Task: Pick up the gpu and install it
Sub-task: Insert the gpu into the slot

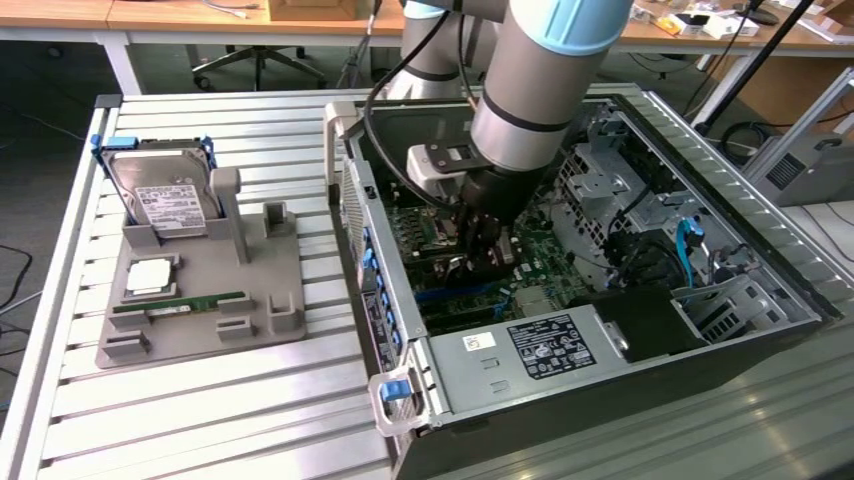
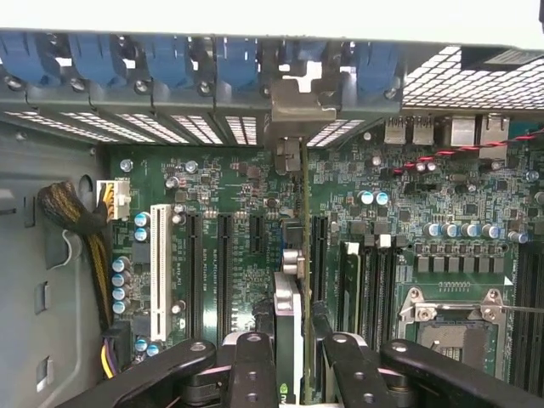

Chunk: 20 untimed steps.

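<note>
Wrist view puts you directly above the green motherboard [image 2: 238, 212]: your gripper [image 2: 293, 361] pinches the gpu [image 2: 289, 297], a thin dark expansion card seen edge-on with a silvery metal end bracket, between its black fingers [image 2: 253, 365]. The card stands upright among the black expansion slots, well to the right of the white slot [image 2: 159, 263], its bracket end reaching the blue-clipped rear wall [image 2: 297, 102] of the case. In the exterior view you see the gripper [image 1: 483, 245] deep inside the open dark computer case [image 1: 747, 260], which lies along the exterior view's right edge of the slatted metal tabletop [image 1: 240, 420]. The grey parts holder [image 1: 200, 310] near the opposite edge carries a silver hard drive in a blue frame [image 1: 160, 190] and a narrow green RAM stick [image 1: 180, 303].
</note>
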Tool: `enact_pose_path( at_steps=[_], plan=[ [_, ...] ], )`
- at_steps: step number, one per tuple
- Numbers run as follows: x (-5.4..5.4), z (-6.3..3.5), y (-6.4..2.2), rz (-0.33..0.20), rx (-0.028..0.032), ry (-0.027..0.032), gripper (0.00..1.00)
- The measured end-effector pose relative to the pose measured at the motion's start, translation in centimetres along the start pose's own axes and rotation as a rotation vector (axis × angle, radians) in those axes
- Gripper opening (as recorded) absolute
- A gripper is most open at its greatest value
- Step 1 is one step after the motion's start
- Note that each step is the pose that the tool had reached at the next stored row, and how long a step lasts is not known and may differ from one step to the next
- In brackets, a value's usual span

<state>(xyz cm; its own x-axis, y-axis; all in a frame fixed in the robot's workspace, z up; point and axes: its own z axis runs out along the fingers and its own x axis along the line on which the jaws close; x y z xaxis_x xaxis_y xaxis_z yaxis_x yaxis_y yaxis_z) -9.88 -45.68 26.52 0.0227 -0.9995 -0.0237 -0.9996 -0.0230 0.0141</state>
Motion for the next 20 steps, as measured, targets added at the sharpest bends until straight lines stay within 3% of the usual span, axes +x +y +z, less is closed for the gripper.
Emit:
enact_pose_path(
  at_steps=[4,20],
  plan=[
    [-0.01,-0.35,0.0,0.0,-0.0001,0.0003,0.27],
    [-0.01,-0.16,0.18,0.015,0.0002,0.0017,0.27]
  ],
)
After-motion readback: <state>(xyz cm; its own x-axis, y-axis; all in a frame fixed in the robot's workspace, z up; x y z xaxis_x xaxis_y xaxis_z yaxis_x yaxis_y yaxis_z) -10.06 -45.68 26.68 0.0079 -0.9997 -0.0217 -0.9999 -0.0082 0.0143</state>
